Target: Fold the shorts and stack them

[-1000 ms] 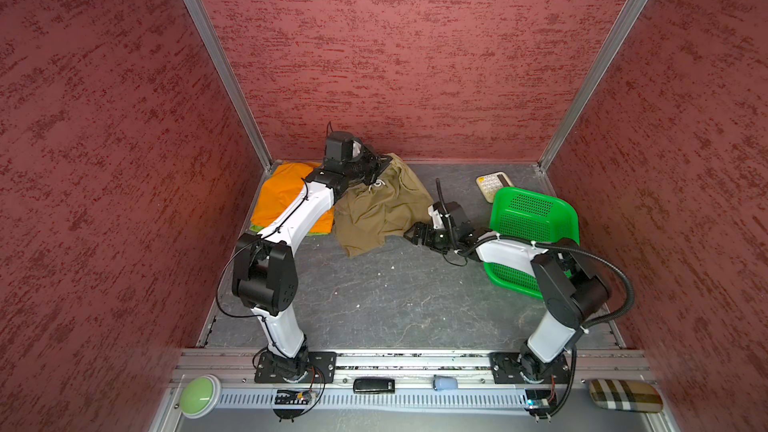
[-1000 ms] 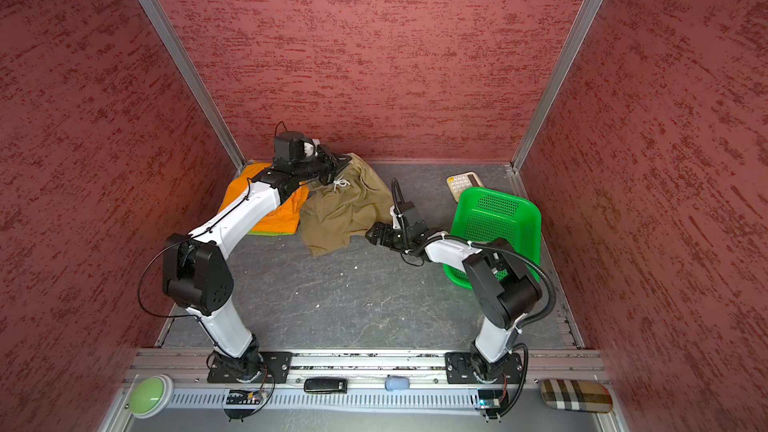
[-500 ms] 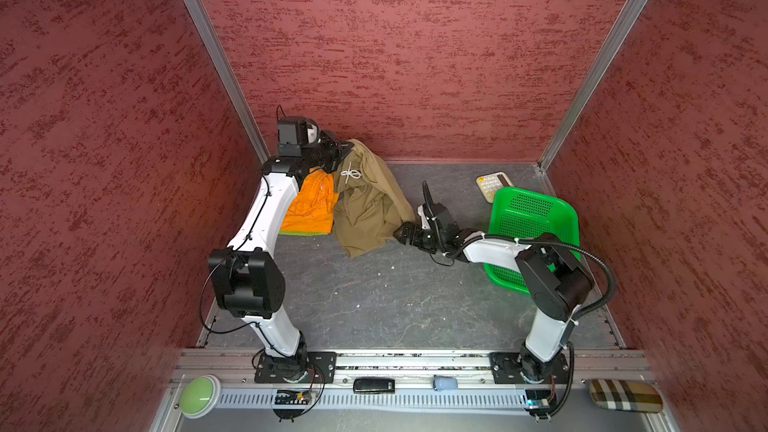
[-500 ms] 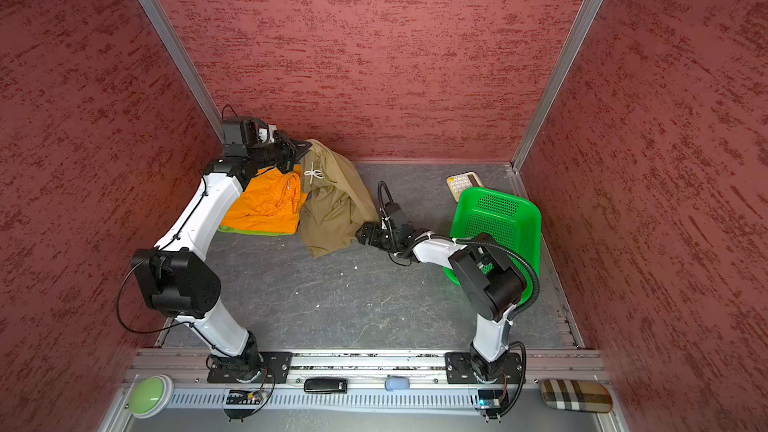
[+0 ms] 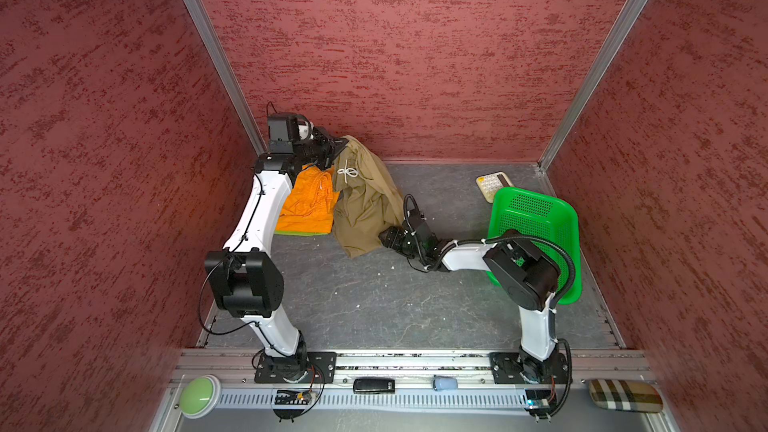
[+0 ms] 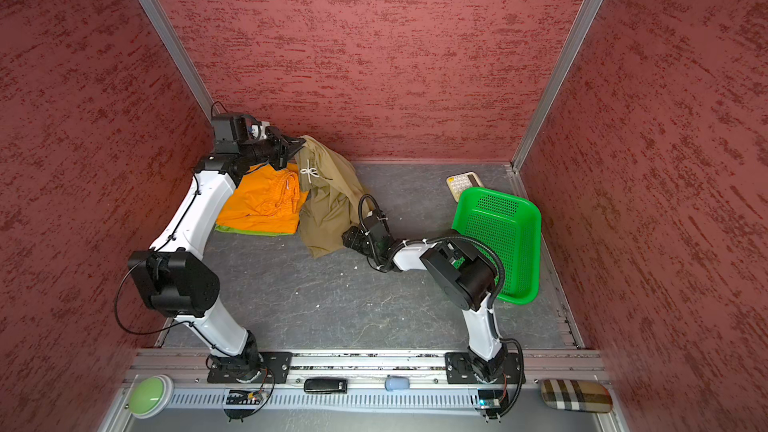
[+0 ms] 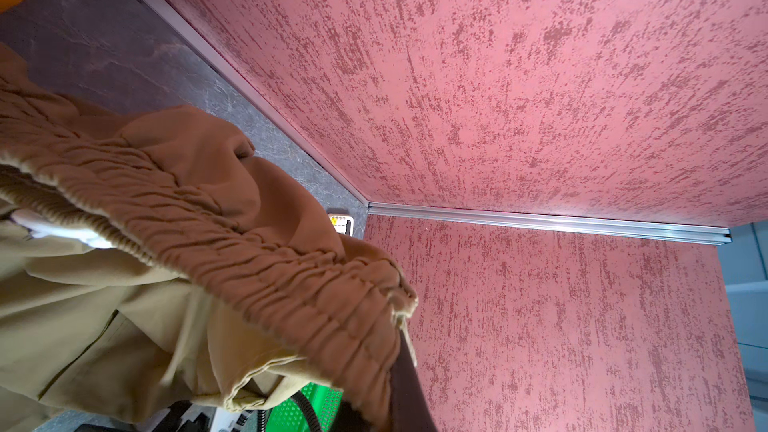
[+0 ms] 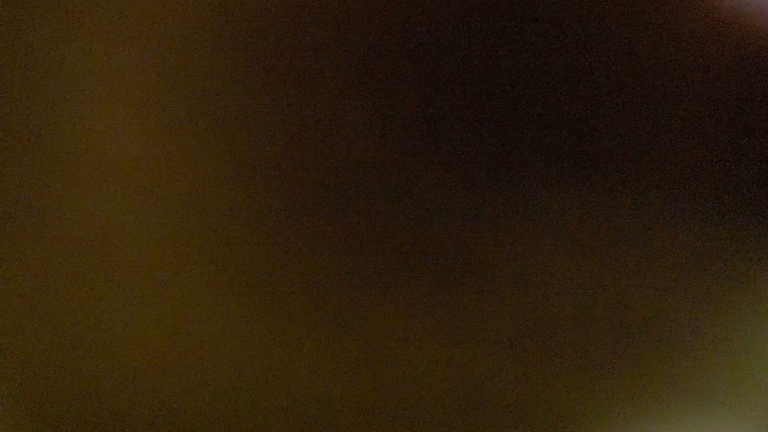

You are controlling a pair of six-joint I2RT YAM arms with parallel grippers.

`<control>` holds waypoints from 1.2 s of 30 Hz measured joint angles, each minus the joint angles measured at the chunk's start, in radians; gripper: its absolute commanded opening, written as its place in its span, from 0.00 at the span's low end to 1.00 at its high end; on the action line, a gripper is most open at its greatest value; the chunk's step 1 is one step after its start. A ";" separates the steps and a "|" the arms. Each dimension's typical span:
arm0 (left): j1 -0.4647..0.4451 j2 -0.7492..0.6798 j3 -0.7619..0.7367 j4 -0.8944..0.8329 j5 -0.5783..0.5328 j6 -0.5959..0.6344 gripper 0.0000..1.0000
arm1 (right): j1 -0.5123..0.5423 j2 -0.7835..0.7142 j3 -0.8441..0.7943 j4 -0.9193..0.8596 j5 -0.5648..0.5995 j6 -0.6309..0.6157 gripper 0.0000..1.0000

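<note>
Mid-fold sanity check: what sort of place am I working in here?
Most likely a purpose-built robot test cell, not a home: red textured partition walls joined by aluminium corner posts, a metal rail along the front, and a green push button beside it.

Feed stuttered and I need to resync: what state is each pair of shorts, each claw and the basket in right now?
Khaki shorts: unfolded, waistband lifted, rest trailing down.
Orange shorts: folded, top of the pile.
Lime green shorts: beneath orange, only an edge showing.
Left claw: shut on khaki waistband.
Right claw: at khaki hem, grip unclear.
Green basket: open side up, visible part empty.
</note>
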 measured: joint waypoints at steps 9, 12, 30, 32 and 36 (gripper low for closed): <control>0.026 0.004 0.004 -0.002 0.038 -0.008 0.00 | -0.035 0.003 0.004 -0.073 0.111 0.013 0.00; 0.052 0.039 0.062 -0.012 0.055 -0.008 0.00 | -0.116 -0.088 0.005 -0.172 0.138 -0.078 0.00; -0.016 0.305 1.006 -0.089 0.091 -0.041 0.00 | -0.524 -0.730 0.580 -0.622 0.297 -0.873 0.00; -0.014 0.227 0.961 -0.091 0.096 -0.030 0.00 | -0.524 -0.776 0.619 -0.635 0.274 -0.941 0.00; -0.006 0.082 0.905 -0.093 0.095 -0.016 0.00 | -0.525 -0.838 0.662 -0.653 0.233 -1.040 0.00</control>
